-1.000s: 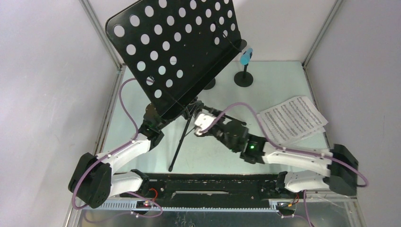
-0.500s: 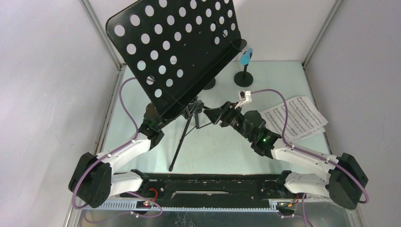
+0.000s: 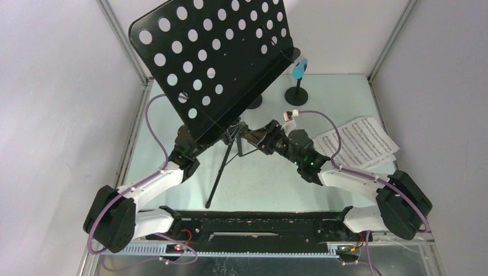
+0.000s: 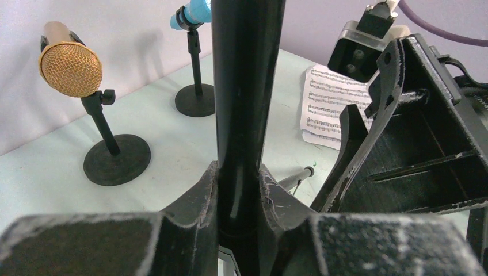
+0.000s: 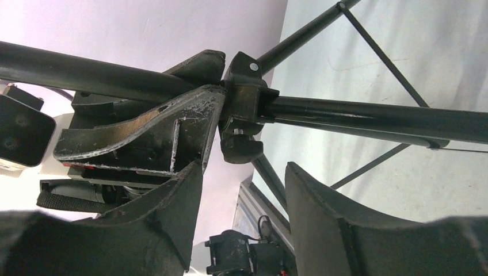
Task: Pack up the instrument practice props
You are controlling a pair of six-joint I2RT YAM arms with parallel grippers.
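Left gripper (image 4: 239,192) clenches the rack's glossy round pole (image 4: 246,86) at frame centre; right gripper (image 5: 243,187), scuffed, gapes below the blocky collar (image 5: 244,106).

Black tripod rack (image 4: 244,103) upright, perforated desk (image 3: 213,63) tilted. White sheet music (image 3: 357,144) flat at right. Tan mic (image 4: 70,66) and blue mic (image 3: 298,69) clipped in round-based holders (image 4: 117,164) at back.

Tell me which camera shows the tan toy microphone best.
The left wrist view: the tan microphone stands whole on its round-based holder, mesh head clear. In the top view the perforated desk hides it, only a base edge showing. The right wrist view misses it.
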